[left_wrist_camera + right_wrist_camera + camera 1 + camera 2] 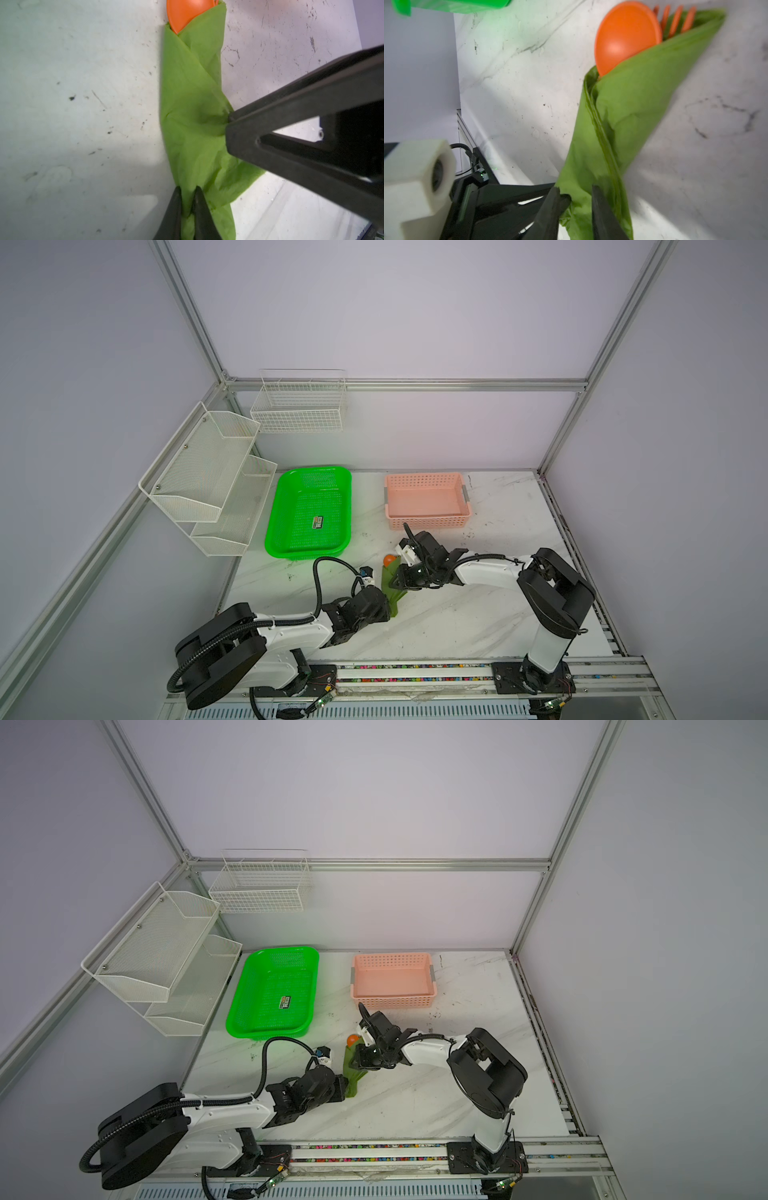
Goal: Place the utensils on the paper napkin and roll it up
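**Rolled paper napkin [390, 589] on tabletop [457, 614]**

Lies between both arms, wrapped around the utensils [353, 1040]; spoon [625, 37] bowl and fork [675, 20] tines protrude. Fingers of left gripper [188, 191] pinch one end. Fingers of right gripper [575, 187] straddle the roll, parted; clamping unclear.

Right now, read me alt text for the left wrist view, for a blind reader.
A rolled green paper napkin lies on the marble table, an orange plastic spoon bowl poking out; the left gripper pinches one end.
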Motion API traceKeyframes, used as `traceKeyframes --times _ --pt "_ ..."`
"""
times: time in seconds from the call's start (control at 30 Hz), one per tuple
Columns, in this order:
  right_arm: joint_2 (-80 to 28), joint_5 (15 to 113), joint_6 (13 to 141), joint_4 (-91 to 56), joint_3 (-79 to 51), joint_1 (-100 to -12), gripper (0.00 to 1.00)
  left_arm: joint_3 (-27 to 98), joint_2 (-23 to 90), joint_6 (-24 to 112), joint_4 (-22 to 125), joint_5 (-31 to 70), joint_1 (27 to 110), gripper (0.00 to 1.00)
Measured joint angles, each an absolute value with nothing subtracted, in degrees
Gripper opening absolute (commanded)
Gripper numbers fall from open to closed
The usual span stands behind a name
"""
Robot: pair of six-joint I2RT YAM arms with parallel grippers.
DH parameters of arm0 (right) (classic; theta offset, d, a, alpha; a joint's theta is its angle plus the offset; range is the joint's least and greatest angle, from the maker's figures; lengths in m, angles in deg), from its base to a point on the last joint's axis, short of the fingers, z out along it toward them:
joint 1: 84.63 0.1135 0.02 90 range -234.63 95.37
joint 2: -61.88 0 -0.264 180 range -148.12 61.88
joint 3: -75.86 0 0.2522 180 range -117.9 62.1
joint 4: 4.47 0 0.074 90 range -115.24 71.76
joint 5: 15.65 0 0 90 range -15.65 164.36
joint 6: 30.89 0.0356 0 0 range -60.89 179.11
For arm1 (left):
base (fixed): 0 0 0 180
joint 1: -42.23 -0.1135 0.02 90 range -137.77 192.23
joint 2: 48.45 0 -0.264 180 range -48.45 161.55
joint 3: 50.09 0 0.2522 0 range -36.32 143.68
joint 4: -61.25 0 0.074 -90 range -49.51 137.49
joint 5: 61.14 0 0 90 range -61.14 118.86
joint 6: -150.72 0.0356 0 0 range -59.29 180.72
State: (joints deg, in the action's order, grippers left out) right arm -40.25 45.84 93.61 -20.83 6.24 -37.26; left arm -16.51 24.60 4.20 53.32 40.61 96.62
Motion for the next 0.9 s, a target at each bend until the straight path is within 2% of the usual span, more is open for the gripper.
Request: traceKeyframes --times 0.23,0.5,0.73,0.9 --pt "-41.28 46.28 94.51 -19.91 8.54 -37.30 0.30 -16.51 23.71 4.25 52.46 39.98 96.62 0.18" --pt "-41.76 46.28 94.86 -17.74 8.89 -37.06 0.30 -16.55 22.20 4.36 52.68 37.22 96.62 0.33" --pt "-42.04 46.04 94.88 -16.34 9.26 -37.06 0.30 -18.50 10.97 4.77 52.81 38.01 95.62 0.45" --pt "-42.35 45.60 94.99 -15.56 9.26 -37.04 0.30 -21.25 5.50 5.23 53.62 37.42 89.80 0.46"
